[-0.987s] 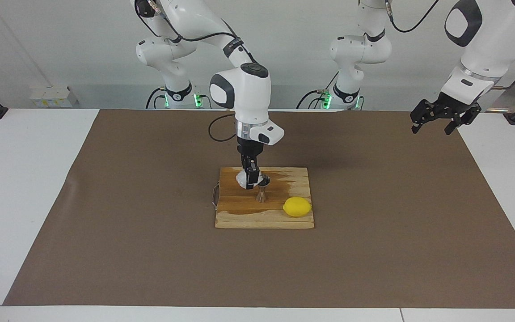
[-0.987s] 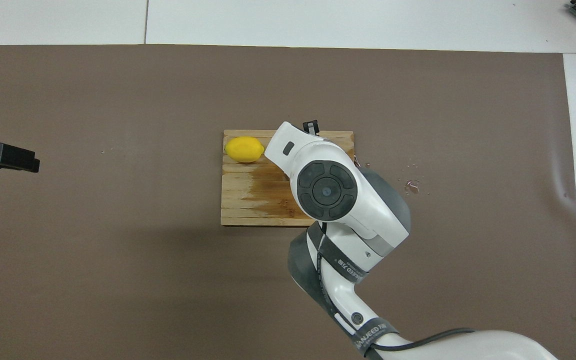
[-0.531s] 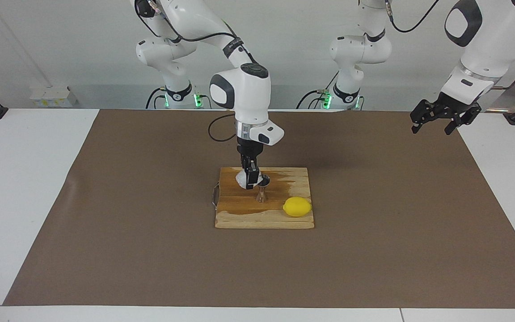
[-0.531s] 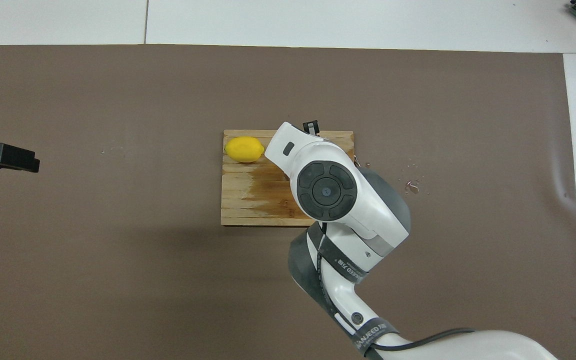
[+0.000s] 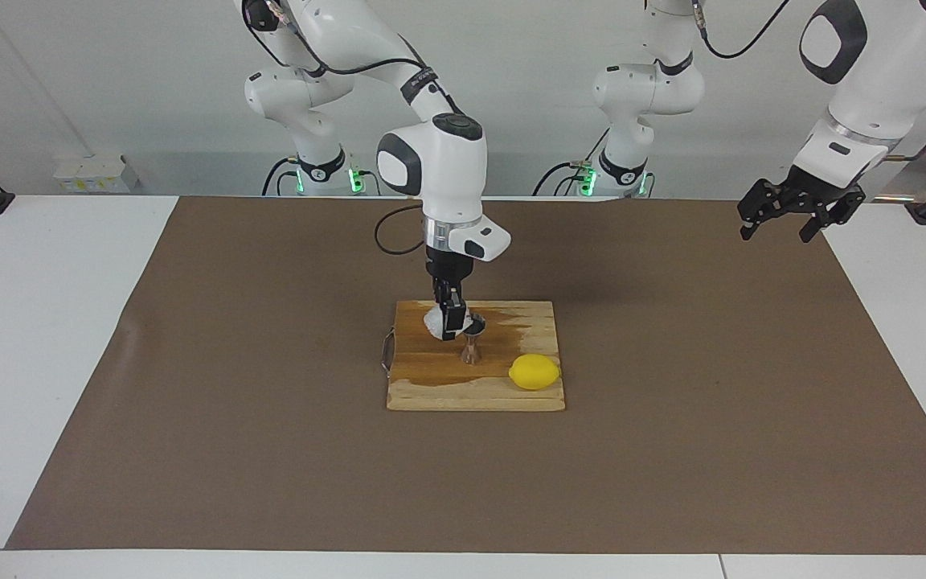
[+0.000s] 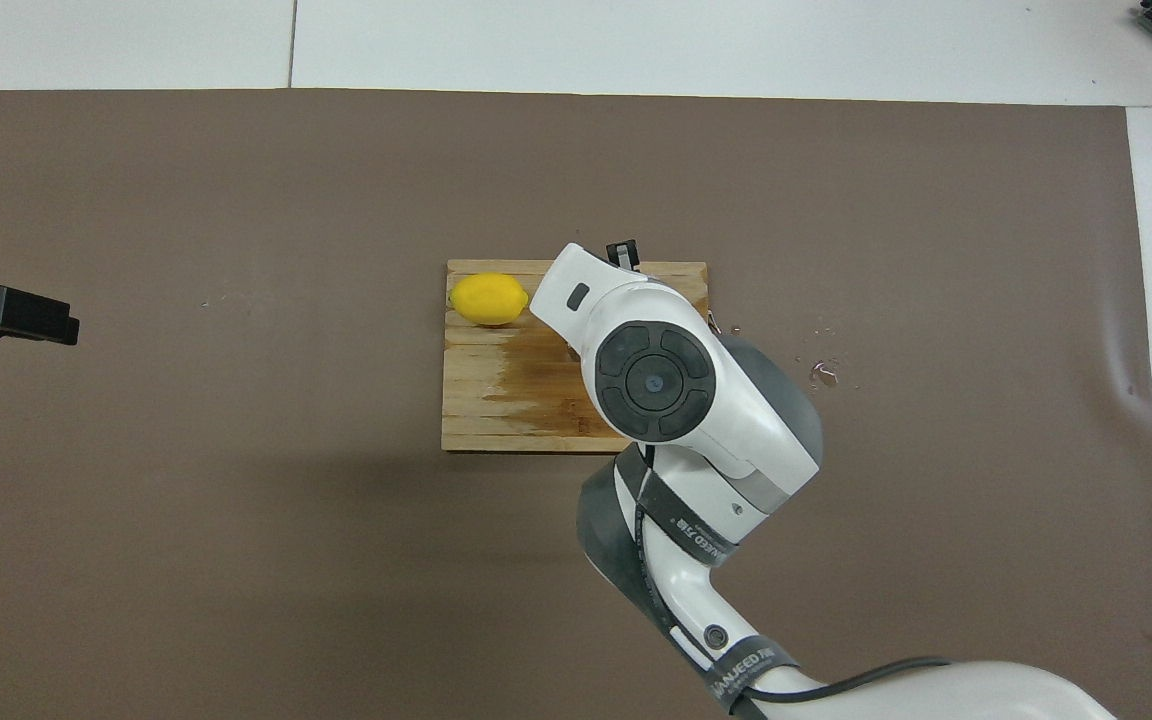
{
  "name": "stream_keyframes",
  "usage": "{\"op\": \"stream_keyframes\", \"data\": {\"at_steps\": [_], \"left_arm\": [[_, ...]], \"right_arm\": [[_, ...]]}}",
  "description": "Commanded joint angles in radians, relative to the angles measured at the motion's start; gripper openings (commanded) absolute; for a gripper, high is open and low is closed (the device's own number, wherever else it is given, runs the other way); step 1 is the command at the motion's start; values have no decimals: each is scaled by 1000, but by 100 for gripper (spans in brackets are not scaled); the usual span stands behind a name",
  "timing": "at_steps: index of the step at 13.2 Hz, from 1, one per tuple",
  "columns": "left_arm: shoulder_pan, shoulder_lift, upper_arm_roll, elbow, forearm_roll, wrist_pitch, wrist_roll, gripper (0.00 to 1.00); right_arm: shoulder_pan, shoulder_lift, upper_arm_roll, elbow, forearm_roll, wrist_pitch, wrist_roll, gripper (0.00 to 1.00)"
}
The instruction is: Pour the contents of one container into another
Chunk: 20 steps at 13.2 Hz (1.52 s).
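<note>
- We see our right gripper (image 5: 452, 320) clamped on the translucent cup (image 5: 435, 322), tipping it against the mouth of the steel jigger (image 5: 472, 342).
- The jigger stands upright on the wet wooden board (image 5: 475, 396), with a lemon (image 5: 534, 372) near it, toward our left arm's end.
- Our left gripper (image 5: 788, 214) waits spread wide over the brown mat (image 5: 672, 450), holding nothing.

Wet-stained wooden board (image 5: 475, 384) (shiny jigger (image 5: 472, 347))

White Franka arms with dark grey joint caps, black cables, lettered black straps; black two-finger grippers; green-lit bases
</note>
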<state>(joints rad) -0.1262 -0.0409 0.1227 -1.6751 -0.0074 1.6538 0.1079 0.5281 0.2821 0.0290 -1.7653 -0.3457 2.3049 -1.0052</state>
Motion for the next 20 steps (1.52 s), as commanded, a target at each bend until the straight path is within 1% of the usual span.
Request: {"op": "stream_keyframes", "data": {"at_steps": [1, 5, 7, 9, 12, 13, 15, 16, 17, 19, 20], "left_arm": [[8, -14, -8, -5, 20, -9, 9, 100], [8, -13, -8, -5, 20, -9, 9, 100], [8, -14, -8, -5, 20, -8, 9, 100], [8, -14, -8, -5, 20, -9, 9, 100], [8, -14, -8, -5, 20, -9, 9, 100], [8, -14, -8, -5, 20, -9, 9, 100], [7, -14, -8, -5, 20, -9, 9, 100], [7, -14, -8, -5, 20, -11, 9, 100], [8, -14, -8, -5, 20, -9, 9, 100], [7, -14, -8, -5, 20, -9, 9, 100], [8, -13, -8, -5, 20, -9, 9, 100]], "right_arm": [[-14, -41, 6, -34, 51, 13, 11, 6], [-16, -46, 8, -40, 180, 28, -16, 6], [-43, -44, 6, -48, 279, 66, -94, 6], [-111, -46, 8, -48, 399, 79, -223, 6], [-212, -50, 8, -52, 668, 82, -444, 6], [-246, -55, 8, -68, 754, 82, -514, 6], [-301, -81, 6, -129, 934, 77, -636, 6], [-339, -99, 6, -167, 1002, 68, -695, 6], [-382, -112, 6, -205, 1063, 53, -778, 6], [-471, -109, 6, -249, 1175, -24, -959, 6], [-514, -110, 6, -278, 1204, -48, -1022, 6]]}}
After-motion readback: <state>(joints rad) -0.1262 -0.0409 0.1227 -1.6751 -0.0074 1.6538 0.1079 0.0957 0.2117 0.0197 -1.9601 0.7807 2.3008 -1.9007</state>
